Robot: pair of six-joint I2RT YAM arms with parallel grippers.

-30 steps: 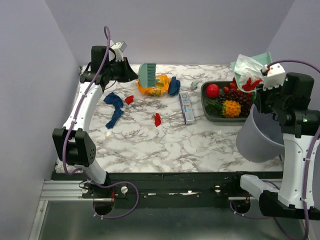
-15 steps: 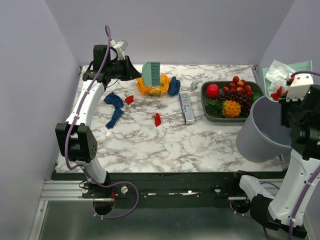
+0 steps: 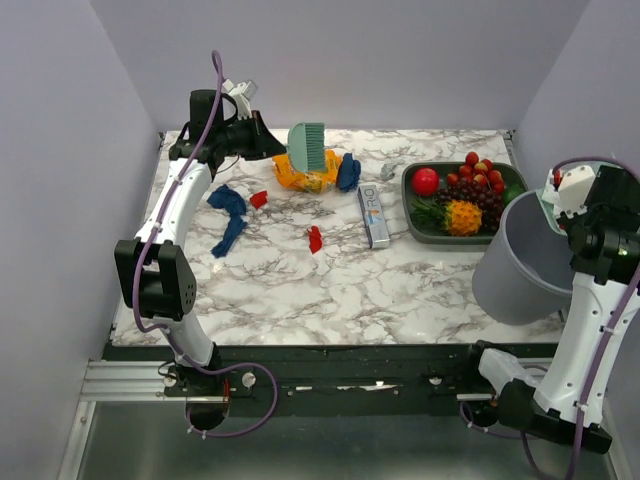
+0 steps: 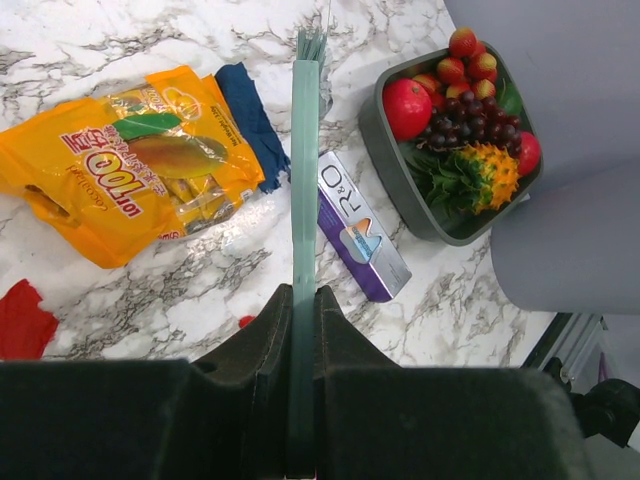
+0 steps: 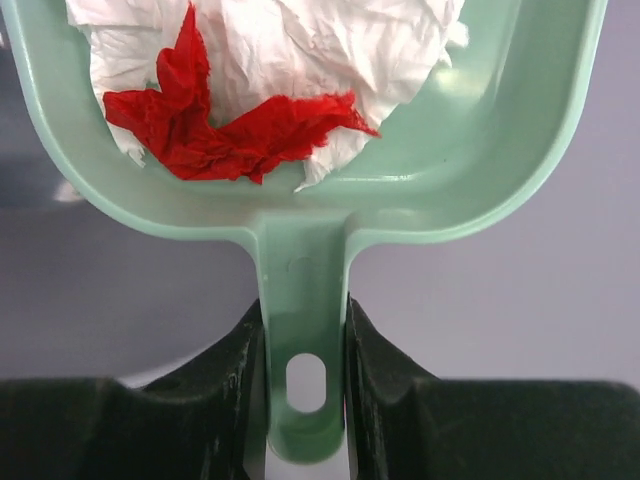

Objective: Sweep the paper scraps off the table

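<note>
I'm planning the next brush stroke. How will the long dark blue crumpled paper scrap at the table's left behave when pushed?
The long dark blue crumpled paper scrap looks thin, so it is probably light and easily moved. Its twisted, creased shape suggests it is floppy and may fold or tumble rather than slide straight.

L gripper (image 4: 303,305) clamped (arm reaching far back), R gripper (image 5: 303,335) clamped, arm raised
</note>
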